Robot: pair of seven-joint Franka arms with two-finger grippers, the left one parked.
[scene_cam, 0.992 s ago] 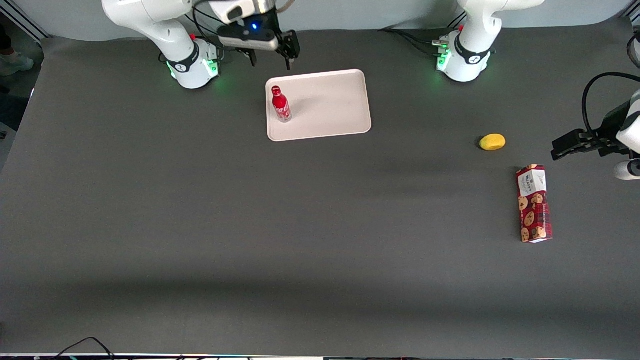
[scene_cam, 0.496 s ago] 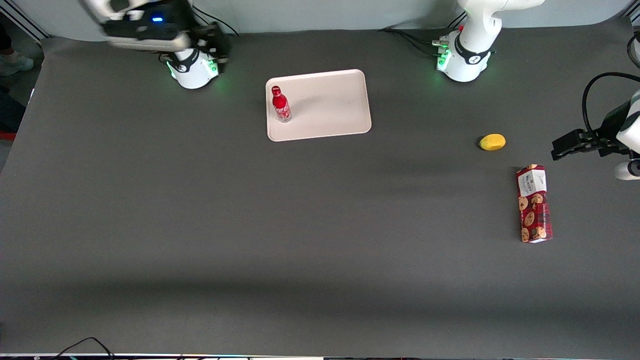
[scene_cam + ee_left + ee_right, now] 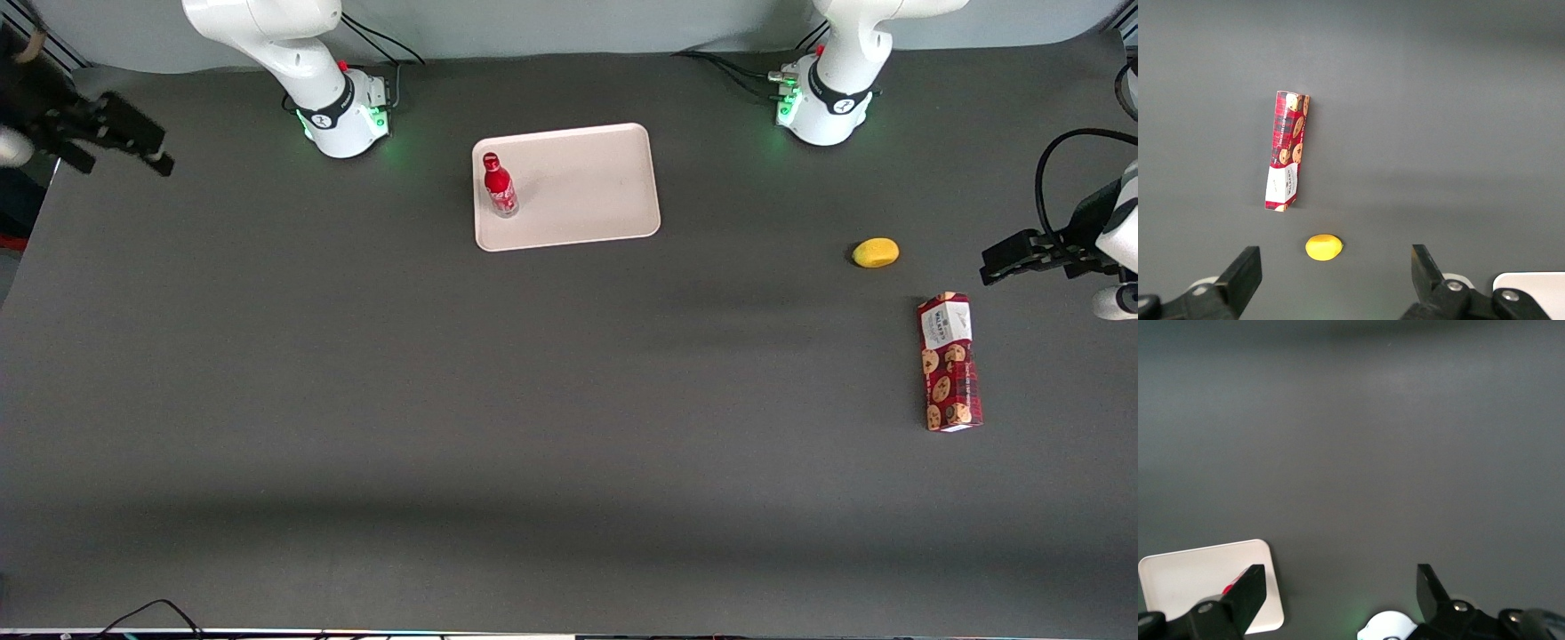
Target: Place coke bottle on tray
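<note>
The coke bottle [image 3: 500, 185] stands upright on the tray [image 3: 587, 191], at the tray's edge toward the working arm's end of the table. The gripper [image 3: 114, 135], fingers apart, hangs over that end, well apart from the tray. The lemon [image 3: 876, 252] and cookie box [image 3: 950, 362] lie toward the parked arm's end, the box nearer the front camera.

The dark grey table [image 3: 356, 373] carries the pale tray [image 3: 587, 191] near the arm bases; a yellow lemon [image 3: 876, 252] and a red cookie box [image 3: 949, 362] lie toward the parked arm's end; the hand [image 3: 133, 147] hovers, fingers apart, at the working arm's end.
</note>
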